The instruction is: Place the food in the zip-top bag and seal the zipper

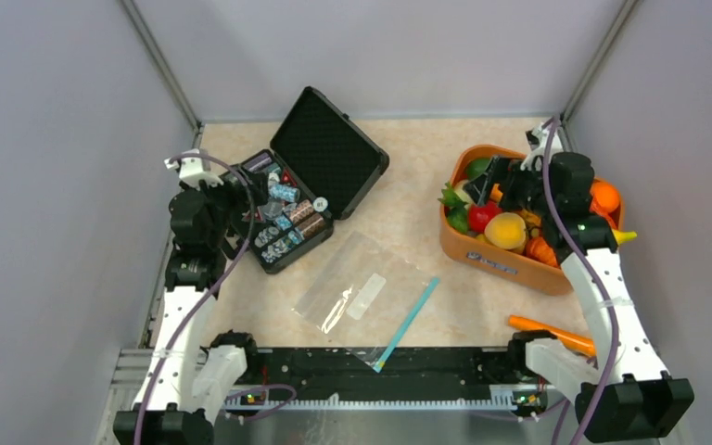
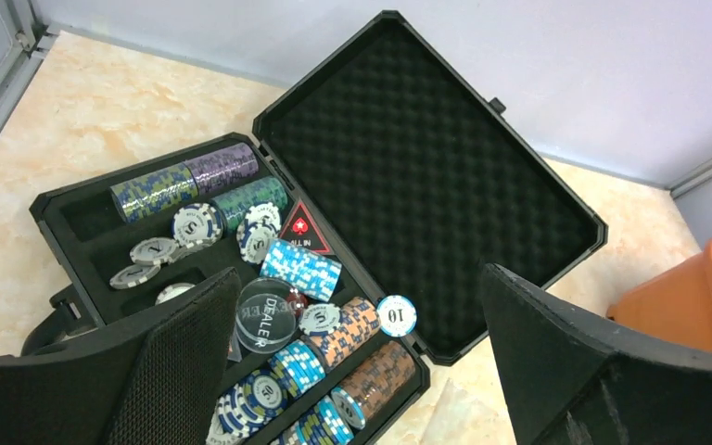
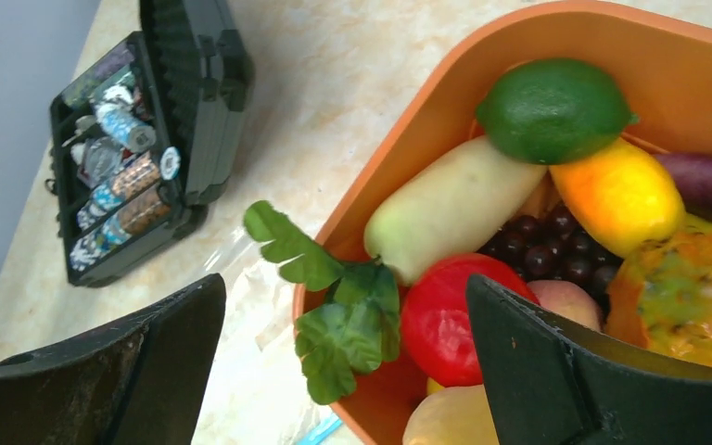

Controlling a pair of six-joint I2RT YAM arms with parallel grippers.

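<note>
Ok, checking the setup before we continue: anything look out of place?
Two things. An orange carrot-like toy lies on the table beside the right arm's base, outside the orange basket holding the other food. In the open black case, one loose "10" chip sits at the hinge edge, not stacked in a row.

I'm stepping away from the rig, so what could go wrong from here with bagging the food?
The food sits packed in the orange basket, so the open right gripper could snag the radish leaves or spill neighbours. The zip-top bag lies flat and unheld; it may slide when loaded.
</note>
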